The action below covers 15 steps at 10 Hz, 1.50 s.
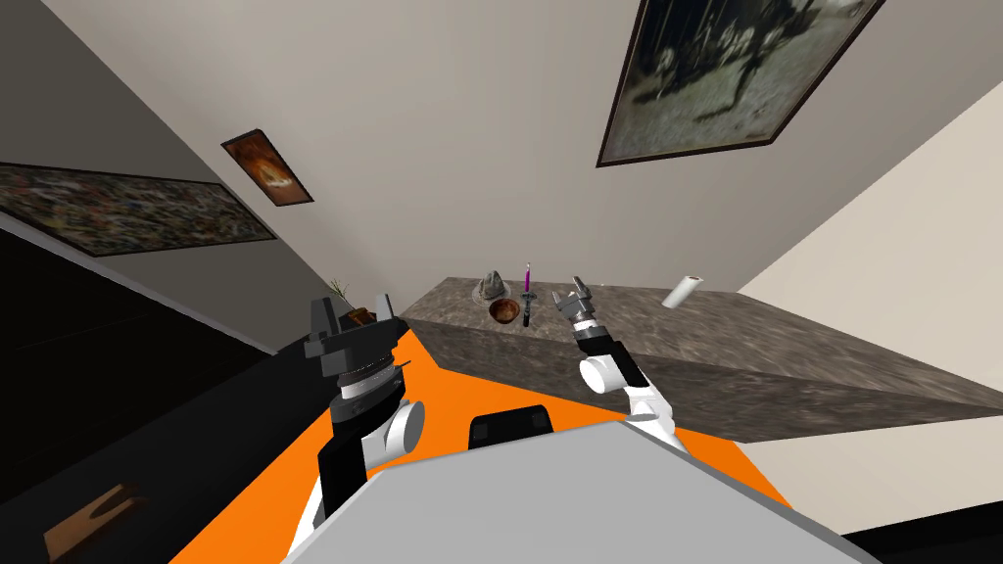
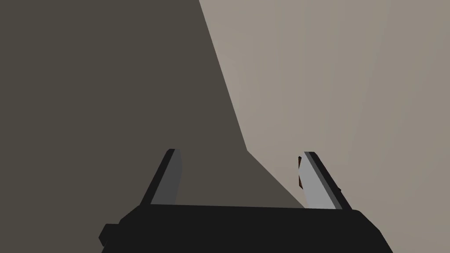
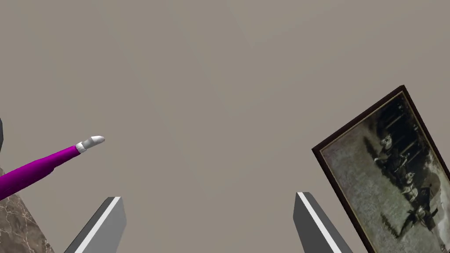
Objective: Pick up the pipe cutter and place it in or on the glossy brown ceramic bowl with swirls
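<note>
Dark slender pipe cutter | laid 12-to-6, just beside round brown bowl | found at 9 o'clock of nearer right gripper, blades spread wide

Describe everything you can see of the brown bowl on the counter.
The bowl is small, round and brown, lighter inside. It sits upright on the marbled grey-brown counter, near its left corner. A grey lump lies just behind it, a slim dark object beside it; contact cannot be told.
</note>
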### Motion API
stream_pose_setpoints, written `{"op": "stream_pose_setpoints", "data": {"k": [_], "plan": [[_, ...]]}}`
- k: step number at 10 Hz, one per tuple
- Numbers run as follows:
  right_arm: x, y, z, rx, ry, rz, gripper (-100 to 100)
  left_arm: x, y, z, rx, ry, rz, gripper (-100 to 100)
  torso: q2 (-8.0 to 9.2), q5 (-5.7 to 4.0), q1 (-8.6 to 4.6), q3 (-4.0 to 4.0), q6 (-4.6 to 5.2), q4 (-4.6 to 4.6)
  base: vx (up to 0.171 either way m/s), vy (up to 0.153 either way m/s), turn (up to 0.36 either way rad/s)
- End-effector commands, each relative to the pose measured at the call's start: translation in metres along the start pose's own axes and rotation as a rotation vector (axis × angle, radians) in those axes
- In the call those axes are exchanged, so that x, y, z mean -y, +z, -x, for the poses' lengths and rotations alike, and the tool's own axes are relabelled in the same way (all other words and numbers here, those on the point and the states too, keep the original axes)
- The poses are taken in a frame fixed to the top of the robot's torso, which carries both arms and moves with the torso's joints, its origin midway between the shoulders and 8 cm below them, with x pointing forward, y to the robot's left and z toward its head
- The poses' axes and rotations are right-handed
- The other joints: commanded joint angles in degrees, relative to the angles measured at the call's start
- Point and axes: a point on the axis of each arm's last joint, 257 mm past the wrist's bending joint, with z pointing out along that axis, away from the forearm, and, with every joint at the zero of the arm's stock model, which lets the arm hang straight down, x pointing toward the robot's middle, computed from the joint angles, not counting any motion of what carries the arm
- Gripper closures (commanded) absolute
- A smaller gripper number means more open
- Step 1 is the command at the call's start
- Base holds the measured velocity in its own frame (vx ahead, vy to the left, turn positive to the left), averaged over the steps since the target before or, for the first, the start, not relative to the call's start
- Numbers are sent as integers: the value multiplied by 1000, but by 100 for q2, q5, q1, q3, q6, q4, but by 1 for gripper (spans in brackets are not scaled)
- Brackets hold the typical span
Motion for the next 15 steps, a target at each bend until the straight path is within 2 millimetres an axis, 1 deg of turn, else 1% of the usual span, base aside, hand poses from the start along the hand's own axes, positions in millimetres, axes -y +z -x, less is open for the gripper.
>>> {"op": "stream_pose_setpoints", "data": {"k": [1, 2, 4, 5, 7, 8, 10, 11, 13, 14, 15], "plan": [[23, 6, 0, 6, 109, -49, -100, 0, 0, 0, 0, 0, 0, 0, 0, 0, 0, 0, 0, 0, -111, -164, 52], [23, 6, 1, 9, 135, -49, -100, 0, 0, 0, 0, 0, 0, 0, 11, -2, -11, 6, 1, 2, -71, -129, 21], [52, 13, 0, 20, 275, -110, -100, 0, 0, 0, 0, 0, 0, 0, -8, -1, -2, -4, 0, -2, -38, -144, 42], [52, 13, 0, 21, 289, -110, -100, 0, 0, 0, 0, 0, 0, 0, -14, -2, -9, -8, 0, -3, -25, -104, 26], [84, 19, -4, 36, 433, -175, -100, 0, 0, 0, 0, 0, 0, 0, -21, 2, 14, -12, 0, -5, -26, -99, 39], [84, 19, -4, 36, 442, -175, -100, 0, 0, 0, 0, 0, 0, 0, -20, 2, 11, -12, -1, -5, -43, -84, 28], [115, 24, -14, 50, 581, -239, -100, 0, 0, 0, 0, 0, 0, 0, -17, 4, 20, -9, 0, -3, -32, -96, 48], [116, 23, -13, 54, 589, -242, -100, 0, 0, 0, 0, 0, 0, 0, -20, 2, 13, -11, -1, -4, -35, -92, 32], [148, 26, -26, 71, 716, -310, -100, 0, 0, 0, 0, 0, 0, 0, -20, 4, 23, -11, 0, -4, -26, -87, 44], [149, 26, -25, 73, 726, -311, -100, 0, 0, 0, 0, 0, 0, 0, -21, 3, 15, -12, 1, -5, -9, -87, 31], [164, 27, -33, 83, 789, -346, -100, 0, 0, 0, 0, 0, 0, 0, -26, 3, 19, -14, 1, -5, -1, -74, 50]]}}
